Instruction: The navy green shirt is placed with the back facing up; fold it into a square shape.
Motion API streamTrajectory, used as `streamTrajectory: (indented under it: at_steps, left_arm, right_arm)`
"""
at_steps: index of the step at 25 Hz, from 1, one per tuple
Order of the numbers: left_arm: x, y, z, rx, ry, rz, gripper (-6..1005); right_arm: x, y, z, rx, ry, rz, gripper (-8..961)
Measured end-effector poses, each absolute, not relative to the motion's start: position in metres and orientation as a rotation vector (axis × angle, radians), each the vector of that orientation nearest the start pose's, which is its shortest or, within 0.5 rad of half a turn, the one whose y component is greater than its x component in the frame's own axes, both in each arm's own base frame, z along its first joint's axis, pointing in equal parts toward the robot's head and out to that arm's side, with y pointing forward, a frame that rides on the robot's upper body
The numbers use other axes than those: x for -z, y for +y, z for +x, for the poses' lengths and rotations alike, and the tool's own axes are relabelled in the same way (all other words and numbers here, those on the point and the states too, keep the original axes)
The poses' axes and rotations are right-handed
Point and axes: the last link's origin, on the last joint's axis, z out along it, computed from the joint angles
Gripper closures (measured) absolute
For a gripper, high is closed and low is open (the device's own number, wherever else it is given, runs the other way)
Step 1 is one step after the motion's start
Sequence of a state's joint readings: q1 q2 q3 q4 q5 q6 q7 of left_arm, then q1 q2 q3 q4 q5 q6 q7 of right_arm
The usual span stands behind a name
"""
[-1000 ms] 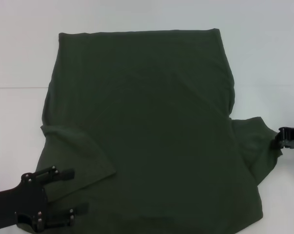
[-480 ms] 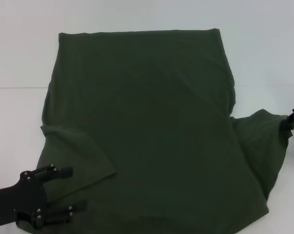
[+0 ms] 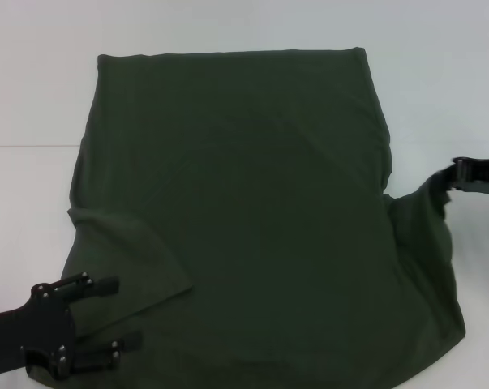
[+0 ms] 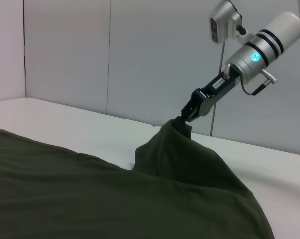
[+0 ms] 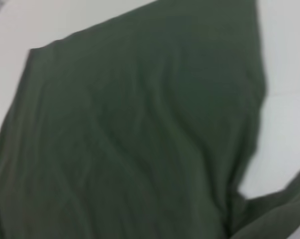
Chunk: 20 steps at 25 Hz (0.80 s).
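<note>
- Right now the navy green shirt (image 3: 236, 211) lies spread plain side up across the white counter (image 3: 33, 97), its hem at the far edge and its sleeves toward the near side.
- The right tool (image 3: 459, 174) is clamped on the right sleeve (image 3: 426, 219) and holds it lifted off the counter; the left wrist view shows the cloth peaked up like a tent under its tip (image 4: 184, 118).
- The pinch looks small, only a bit of sleeve edge. If the arm swings fast across the body, that fabric could slip out and drop in a crumpled heap instead of a flat fold.
- The lift is pulling on the cloth near the right shoulder. A higher or farther pull could drag the whole body sideways and skew the square.
- The left tool (image 3: 118, 320) sits at the near left corner with its fingers apart, over the left sleeve (image 3: 122, 255), which is already turned in onto the body.
- It pins nothing down, I judge, so that folded sleeve could shift if the shirt slides.
</note>
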<state>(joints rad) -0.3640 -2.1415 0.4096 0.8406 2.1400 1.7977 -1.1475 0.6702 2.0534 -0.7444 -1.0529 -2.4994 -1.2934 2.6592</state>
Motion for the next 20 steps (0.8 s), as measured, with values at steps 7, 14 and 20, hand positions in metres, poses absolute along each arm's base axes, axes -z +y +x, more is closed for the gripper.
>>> streamTrajectory:
  at_steps: [7, 14, 20]
  left_arm:
    - [-0.032, 0.265, -0.304, 0.701, -0.439, -2.635, 139]
    - [-0.032, 0.265, -0.304, 0.701, -0.441, -2.634, 139]
    - [-0.032, 0.265, -0.304, 0.701, -0.442, -2.634, 139]
  right_arm:
    - [-0.047, 0.421, 0.208, -0.204, 1.451, -2.182, 933]
    - [-0.018, 0.422, 0.184, -0.095, 1.394, -2.301, 934]
    - [-0.004, 0.417, 0.182, -0.025, 1.377, -2.349, 932]
